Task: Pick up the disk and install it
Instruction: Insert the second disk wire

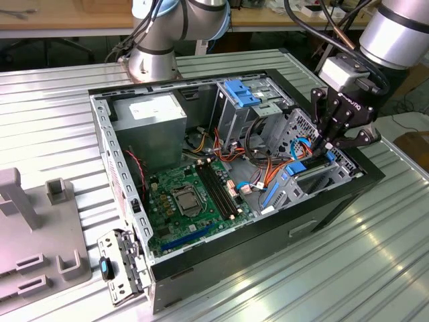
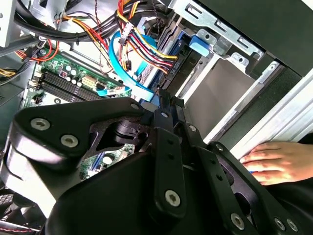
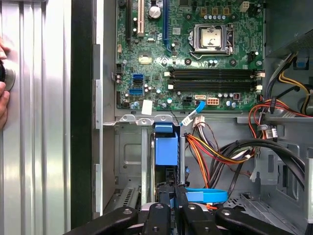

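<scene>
Exterior view: black multi-link gripper (image 1: pixel 333 144) is seen over the open black computer case (image 1: pixel 335 194), at three o'clock. Fingers are closed on the blue-framed grey-metal disk (image 3: pixel 166 152), set upright in the metal drive cage (image 3: pixel 128 156).

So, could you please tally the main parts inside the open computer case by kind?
Motherboard: 1
Power supply: 1
CPU socket: 1
Memory slots: 4
Disk in its blue carrier: 1
Total: 8

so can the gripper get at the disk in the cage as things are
Probably yes. In the first wrist view the gripper sits right at the edge of the disk in its cage slot, and the orange cables run beside it, not across.
</scene>
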You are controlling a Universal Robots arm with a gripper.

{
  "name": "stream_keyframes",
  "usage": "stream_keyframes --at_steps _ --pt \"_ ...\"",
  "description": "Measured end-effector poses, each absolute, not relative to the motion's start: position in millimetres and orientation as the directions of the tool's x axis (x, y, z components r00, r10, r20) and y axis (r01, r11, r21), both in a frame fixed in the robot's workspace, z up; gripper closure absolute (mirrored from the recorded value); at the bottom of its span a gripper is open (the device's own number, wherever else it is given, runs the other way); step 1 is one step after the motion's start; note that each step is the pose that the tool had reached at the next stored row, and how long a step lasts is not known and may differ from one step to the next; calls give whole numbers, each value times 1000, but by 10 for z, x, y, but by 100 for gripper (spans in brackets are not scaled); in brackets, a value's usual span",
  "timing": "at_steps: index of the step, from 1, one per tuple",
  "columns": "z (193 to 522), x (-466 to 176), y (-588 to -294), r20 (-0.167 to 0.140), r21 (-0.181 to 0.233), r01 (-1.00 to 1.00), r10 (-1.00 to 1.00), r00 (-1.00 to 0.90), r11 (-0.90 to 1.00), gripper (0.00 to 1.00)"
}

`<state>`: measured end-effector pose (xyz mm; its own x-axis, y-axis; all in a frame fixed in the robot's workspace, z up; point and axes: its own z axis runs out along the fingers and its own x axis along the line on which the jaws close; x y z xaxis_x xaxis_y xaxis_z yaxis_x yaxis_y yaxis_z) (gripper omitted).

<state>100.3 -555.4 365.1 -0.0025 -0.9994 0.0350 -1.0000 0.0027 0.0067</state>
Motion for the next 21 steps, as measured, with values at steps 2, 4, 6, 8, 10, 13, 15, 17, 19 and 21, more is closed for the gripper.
stream_keyframes --at_steps 2,4,6,8,10,13,15,17,19,21 --pt "3650 1003 -5554 35 7 -1000 -999 -2 3 84" --pt "3650 1002 -5554 35 6 -1000 -999 -3 3 84" --pt "3647 1002 -5553 35 5 -1000 -999 -3 3 84" --pt "3640 1002 -5554 35 4 -1000 -999 -4 4 84" --pt "3626 1002 -5554 32 3 -1000 -999 -7 7 84" --pt "3622 999 -5553 16 -10 -1000 -1000 -8 8 84" --pt "3617 994 -5555 15 -21 -1000 -1000 -8 7 84" --pt "3613 986 -5561 11 -23 -1000 -1000 -6 6 84" --pt "3607 978 -5566 -1 -26 -1000 -1000 -6 6 84" --pt "3601 976 -5579 -30 -30 -1000 -1000 -6 7 84"
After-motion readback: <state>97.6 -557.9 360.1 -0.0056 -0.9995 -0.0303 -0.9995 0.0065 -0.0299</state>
